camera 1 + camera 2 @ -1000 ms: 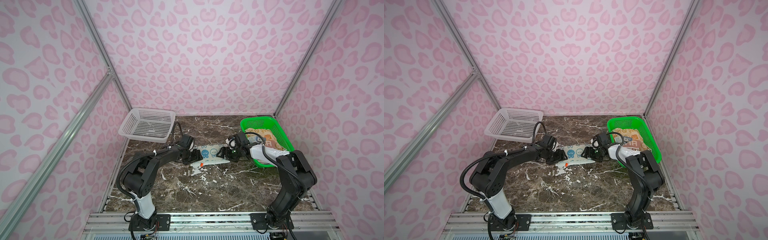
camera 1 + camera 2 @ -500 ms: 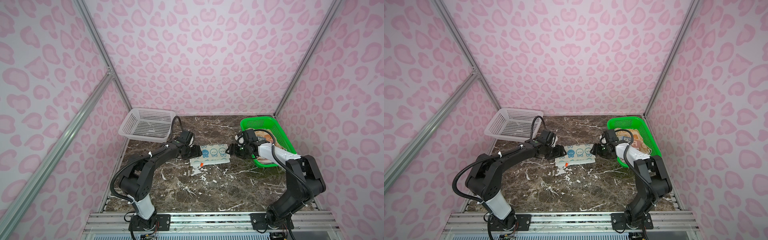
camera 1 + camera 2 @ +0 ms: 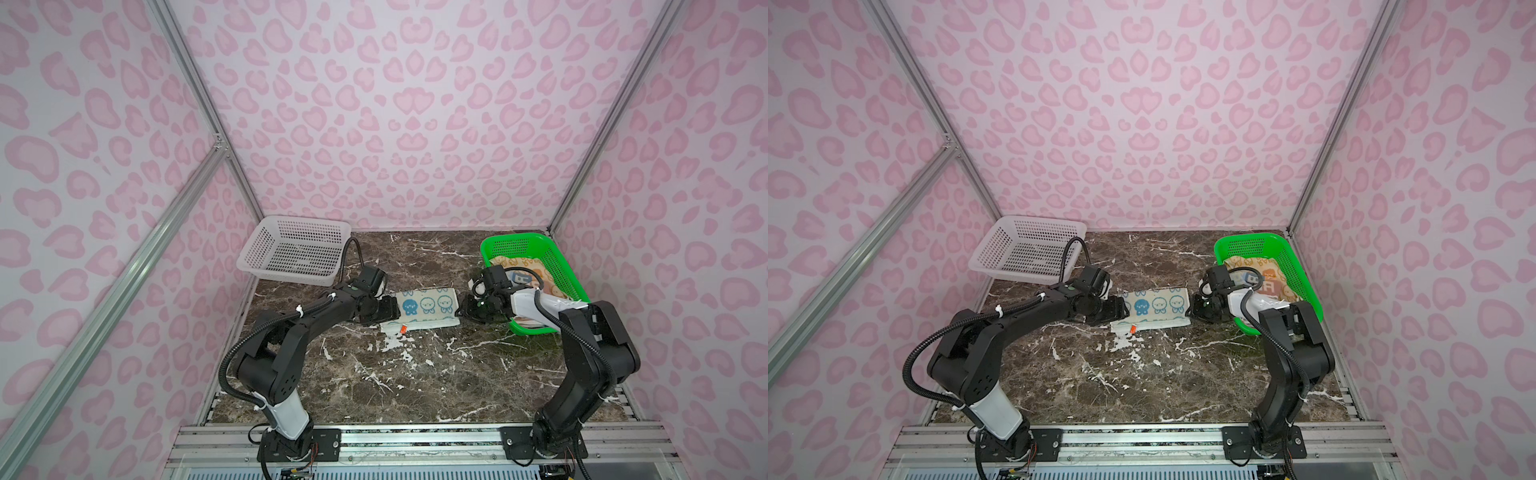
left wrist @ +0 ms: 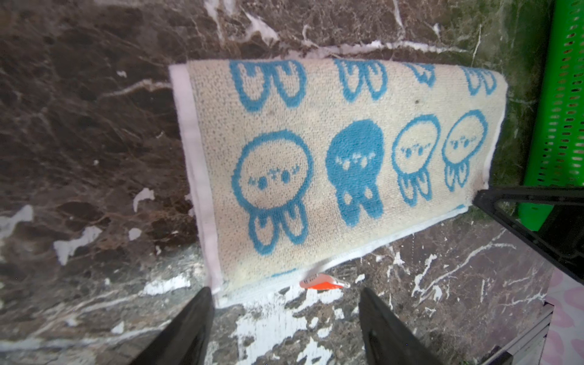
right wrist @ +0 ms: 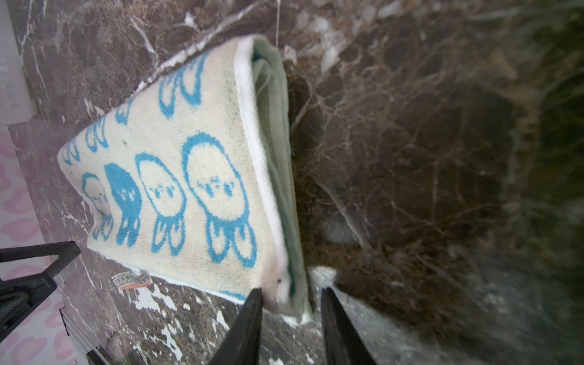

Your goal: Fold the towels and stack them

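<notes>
A metal rail (image 3: 415, 440) runs along the near edge of the counter (image 3: 374, 386). The counter is dark brown stone with white cracks in it.

Past the middle, half way between the side edges, lies the blue towel (image 3: 424, 309). It is folded into a long flat strip. It is cream with blue rabbit faces, and one face is filled in blue. A small orange tag (image 4: 322, 282) sticks out of its near edge.

The left tool (image 4: 284, 297) is by the towel's left end, with its jaws wide apart and nothing in them. The right tool (image 5: 290, 294) has a jaw on each side of the towel's right corner. Whether it squeezes the corner cannot be told.

A white basket (image 3: 291, 237) sits in the far left corner. A green basket (image 3: 561, 274) in the far right corner holds other towels (image 3: 515, 266). Pink spotted walls (image 3: 395, 104) stand all around.
</notes>
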Motion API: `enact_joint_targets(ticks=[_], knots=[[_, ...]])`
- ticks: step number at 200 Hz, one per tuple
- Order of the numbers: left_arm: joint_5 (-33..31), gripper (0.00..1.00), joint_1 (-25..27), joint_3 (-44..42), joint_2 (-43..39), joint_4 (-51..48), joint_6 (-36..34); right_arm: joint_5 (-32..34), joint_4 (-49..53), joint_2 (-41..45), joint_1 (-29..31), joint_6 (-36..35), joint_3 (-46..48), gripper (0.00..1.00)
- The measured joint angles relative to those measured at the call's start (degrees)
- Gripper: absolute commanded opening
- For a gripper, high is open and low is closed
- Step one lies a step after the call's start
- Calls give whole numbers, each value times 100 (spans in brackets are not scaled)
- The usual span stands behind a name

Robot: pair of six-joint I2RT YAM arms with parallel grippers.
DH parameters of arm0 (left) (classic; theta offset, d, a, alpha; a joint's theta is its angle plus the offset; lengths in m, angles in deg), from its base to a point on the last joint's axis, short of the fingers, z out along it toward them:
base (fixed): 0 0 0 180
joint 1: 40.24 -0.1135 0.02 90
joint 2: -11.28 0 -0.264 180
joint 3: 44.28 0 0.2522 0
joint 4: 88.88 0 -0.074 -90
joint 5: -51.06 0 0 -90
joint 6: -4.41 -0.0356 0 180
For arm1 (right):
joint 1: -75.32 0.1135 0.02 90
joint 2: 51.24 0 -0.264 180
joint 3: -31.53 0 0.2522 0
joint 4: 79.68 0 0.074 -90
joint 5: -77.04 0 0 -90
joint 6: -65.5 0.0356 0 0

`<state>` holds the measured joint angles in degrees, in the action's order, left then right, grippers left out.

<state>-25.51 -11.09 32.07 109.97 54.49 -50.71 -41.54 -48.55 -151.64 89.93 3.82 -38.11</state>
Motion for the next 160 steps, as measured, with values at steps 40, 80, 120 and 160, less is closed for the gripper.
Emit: enact_joint_targets(ticks=[40, 80, 120, 160], knots=[[-120, 67, 0, 46, 190, -149, -70, -17, -37, -83, 0, -2, -39, 13], [-260, 58, 0, 57, 310, -254, -155, -15, -35, -90, 0, -28, -122, 5], [-361, 46, 0, 57, 358, -273, -192, -15, -26, -90, 13, -48, -133, 3], [-444, 29, 0, 85, 435, -273, -190, -13, 7, -85, 59, -48, -168, 2]])
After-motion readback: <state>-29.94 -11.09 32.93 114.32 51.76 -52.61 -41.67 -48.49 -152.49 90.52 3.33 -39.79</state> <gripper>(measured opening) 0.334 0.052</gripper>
